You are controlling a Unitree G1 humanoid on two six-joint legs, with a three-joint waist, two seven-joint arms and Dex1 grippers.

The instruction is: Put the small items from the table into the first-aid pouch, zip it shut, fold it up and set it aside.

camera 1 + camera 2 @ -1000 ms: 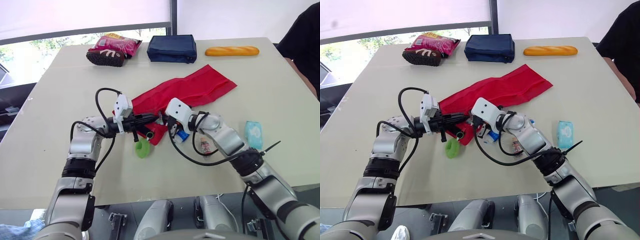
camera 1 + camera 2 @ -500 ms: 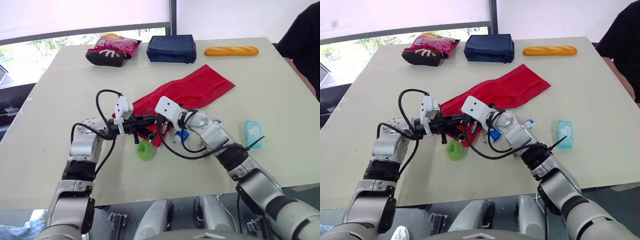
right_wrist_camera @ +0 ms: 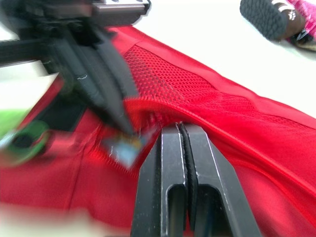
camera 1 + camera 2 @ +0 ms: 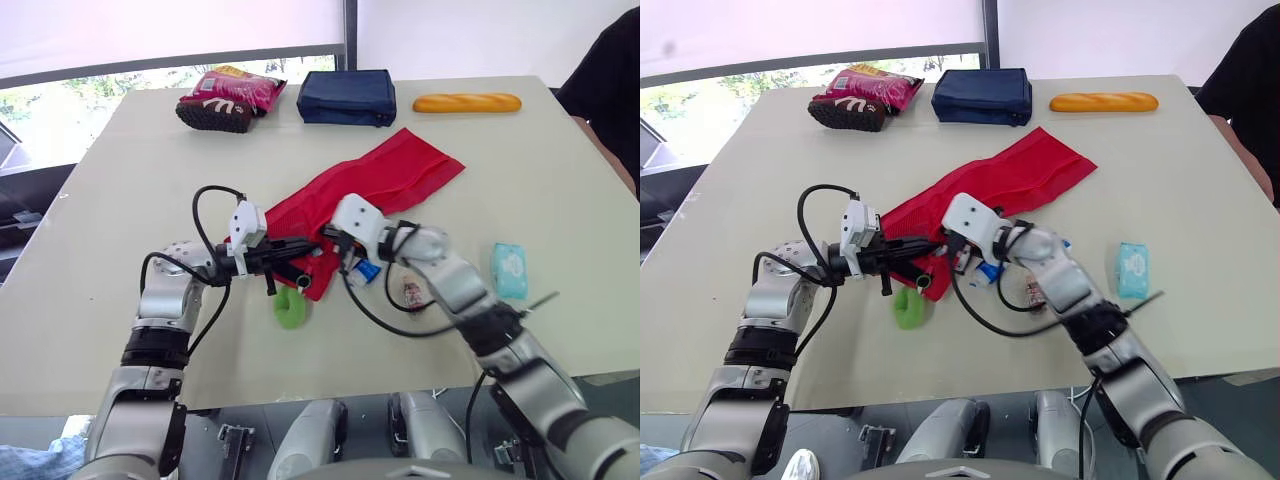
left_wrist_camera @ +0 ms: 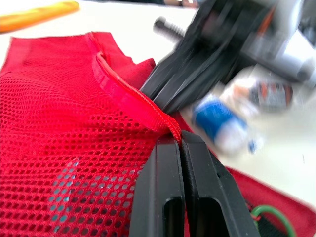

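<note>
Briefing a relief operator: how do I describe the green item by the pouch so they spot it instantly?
Find the red mesh pouch lying diagonally across the middle of the table. Just off its near end lies the green ring. It is the only green item; the blue-capped bottle and teal packet lie farther right.

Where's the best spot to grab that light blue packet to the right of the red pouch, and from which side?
Take the light blue packet across its narrower width, near the middle, coming straight down from above. It lies flat on the table, apart from the red pouch, with bare surface along both long edges, so the jaws should probably fit.
</note>
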